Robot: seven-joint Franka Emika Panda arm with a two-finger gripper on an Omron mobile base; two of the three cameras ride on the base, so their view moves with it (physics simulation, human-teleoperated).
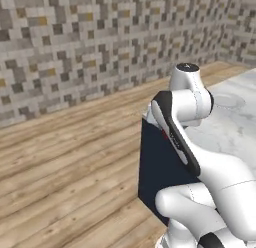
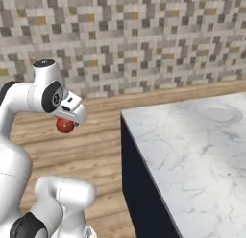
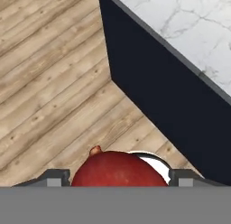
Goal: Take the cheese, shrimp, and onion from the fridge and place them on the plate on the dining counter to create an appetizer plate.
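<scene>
One onion [image 3: 116, 168], round, firm and likely slippery, sits clamped across its middle in the gripper [image 3: 116, 175] above the floor, left of the desk [image 2: 192, 150] bearing the far plate [image 2: 219, 113].

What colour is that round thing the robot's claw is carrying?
Dark red: it is the onion, seen best in the hand view.
</scene>
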